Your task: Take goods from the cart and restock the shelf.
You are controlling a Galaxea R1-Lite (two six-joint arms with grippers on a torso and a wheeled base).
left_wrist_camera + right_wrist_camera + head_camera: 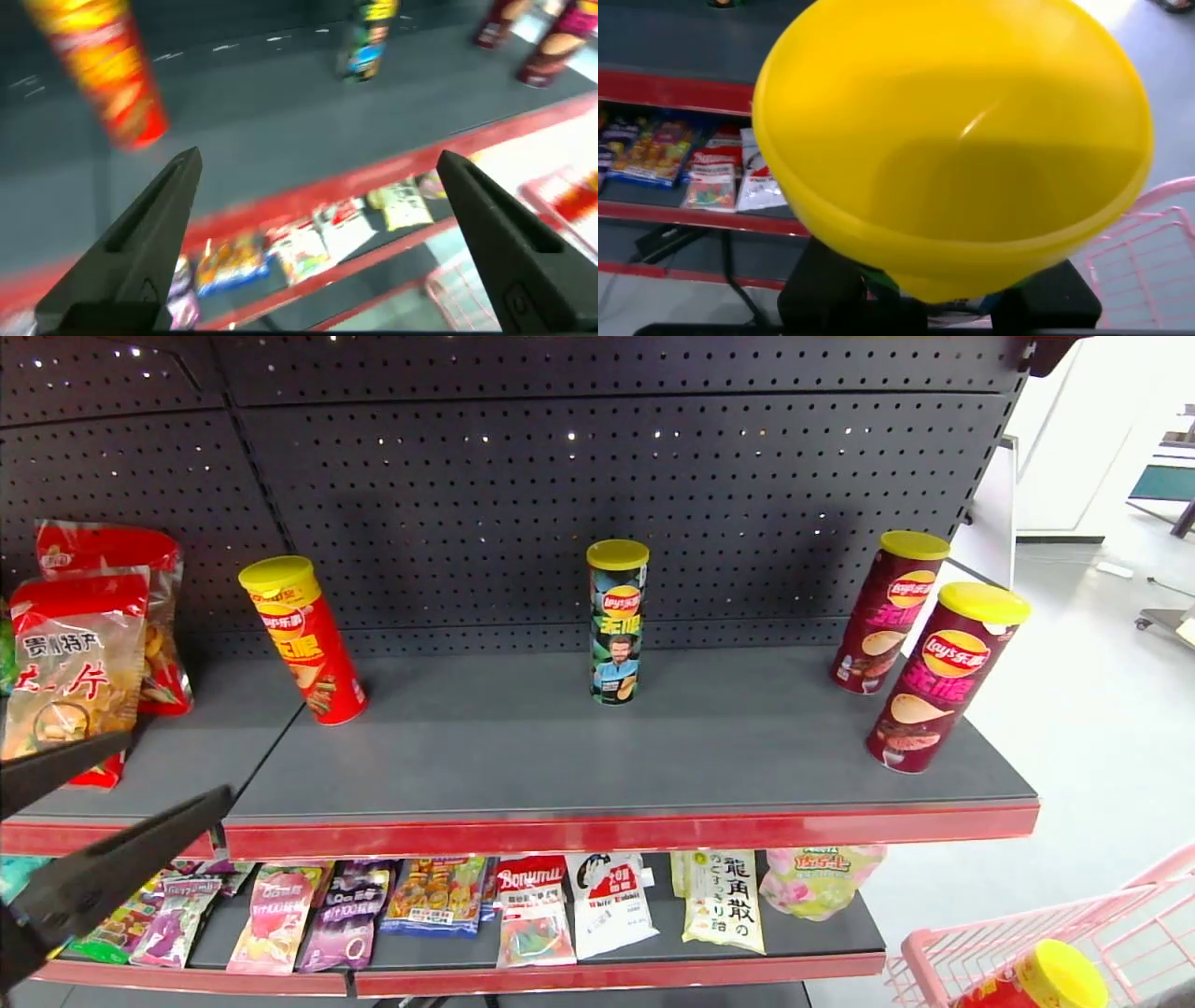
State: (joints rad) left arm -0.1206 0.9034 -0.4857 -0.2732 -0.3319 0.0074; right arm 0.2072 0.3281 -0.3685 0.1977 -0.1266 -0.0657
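**Operator:** Report the condition of the left gripper (177, 765).

**Technician:** Its two black fingers stood wide apart, with nothing between them. The unit hung in front of the left part of the upper shelf (653, 747), close to the red front edge. The red can (301, 639) stood on the board beyond it.

**Operator:** And the right gripper (943, 297)?

**Technician:** It was clamped on the yellow-lidded can (952, 140). The black fingers pressed the body from both sides, just below the lid. In the head view that can was out of sight. Whether it touched the cart's wire could not be determined.

**Operator:** List the stock on the upper shelf.

**Technician:** Four cans stood on their bases, each with a yellow lid. The red can was at the left and a green can (616, 621) was at the centre. Two maroon cans (948, 677) stood near the right end, one just behind the other. Snack bags (75, 653) stood at the far left, beside the red can.

**Operator:** And the lower shelf (840, 933)?

**Technician:** A row of flat snack packets (532, 915) lay along it, side by side.
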